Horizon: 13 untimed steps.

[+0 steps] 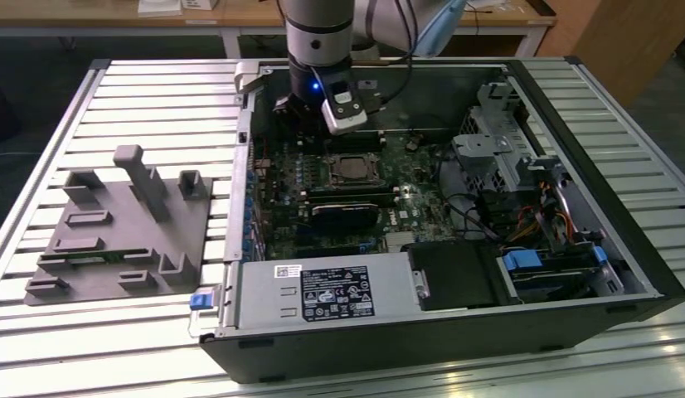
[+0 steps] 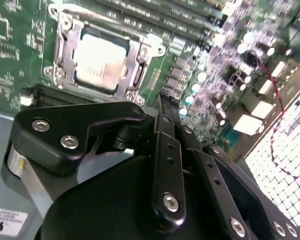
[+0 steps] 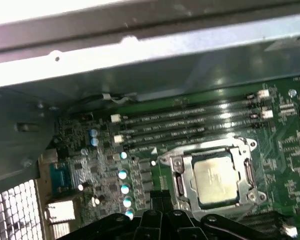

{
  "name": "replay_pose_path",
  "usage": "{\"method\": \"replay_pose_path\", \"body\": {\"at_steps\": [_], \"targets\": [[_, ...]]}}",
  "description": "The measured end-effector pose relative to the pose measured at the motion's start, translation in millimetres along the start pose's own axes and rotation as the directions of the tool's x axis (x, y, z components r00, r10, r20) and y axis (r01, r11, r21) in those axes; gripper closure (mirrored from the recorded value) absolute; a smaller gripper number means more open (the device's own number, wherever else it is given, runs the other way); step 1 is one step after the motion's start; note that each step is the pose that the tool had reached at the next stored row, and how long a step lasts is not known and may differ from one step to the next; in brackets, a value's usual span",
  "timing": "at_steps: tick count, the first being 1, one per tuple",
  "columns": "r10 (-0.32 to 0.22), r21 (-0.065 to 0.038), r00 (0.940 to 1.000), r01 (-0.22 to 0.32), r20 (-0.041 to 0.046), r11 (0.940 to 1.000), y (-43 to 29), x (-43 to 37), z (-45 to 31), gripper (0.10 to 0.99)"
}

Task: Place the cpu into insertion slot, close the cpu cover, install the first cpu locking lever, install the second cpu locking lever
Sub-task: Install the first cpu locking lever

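The gripper (image 2: 165, 99) is held low inside the open computer case (image 1: 636, 274), which is carried on the slatted worktop (image 1: 154, 99). In the second wrist view its fingers (image 2: 162, 145) are seen pressed together at the tips, and nothing is gripped between them. The cpu (image 2: 101, 59) is found just ahead of the fingertips and lower down, seated in the insertion slot (image 3: 176, 162) on the green circuit board (image 3: 285, 145); it is not touched. The cpu cover (image 2: 138, 67) appears to be laid down around the chip, its window framing the metal top (whether either locking lever is latched cannot be told).

Trouble is judged most likely from the thin levers. With the fingers closed to a narrow tip, a lever could be missed or let slip, and it could spring back up. A push landed off the lever would be taken by the cover or by the capacitors (image 3: 124, 175) just beside the slot. If the chip is not fully seated, force on the cover could bend the contacts beneath.

The cpu is laid flat, metal top turned up towards the gripper. It is close to square, so no long axis is marked; its edges are set parallel with the memory slots (image 3: 190, 122) lying beyond it from the gripper.
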<state>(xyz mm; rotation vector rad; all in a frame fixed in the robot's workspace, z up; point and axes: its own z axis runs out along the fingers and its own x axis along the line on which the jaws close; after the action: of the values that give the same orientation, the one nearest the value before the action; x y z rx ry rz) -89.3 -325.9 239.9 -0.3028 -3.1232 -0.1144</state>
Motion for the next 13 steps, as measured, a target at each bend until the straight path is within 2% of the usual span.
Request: {"method": "replay_pose_path", "body": {"at_steps": [2,4,6,13], "targets": [[0.0,-0.03,1.0,0.0,-0.0057,0.9995,-0.2,1.4,0.0,0.98],[-0.001,-0.052,1.0,0.0,-0.0093,0.9987,-0.6,3.3,0.0,0.98],[-0.001,-0.066,0.9999,0.0,-0.0104,0.9978,-1.1,5.3,0.0,0.98],[-0.004,-0.112,1.0,0.003,-0.006,0.9937,-2.4,11.2,0.2,0.98]]}}
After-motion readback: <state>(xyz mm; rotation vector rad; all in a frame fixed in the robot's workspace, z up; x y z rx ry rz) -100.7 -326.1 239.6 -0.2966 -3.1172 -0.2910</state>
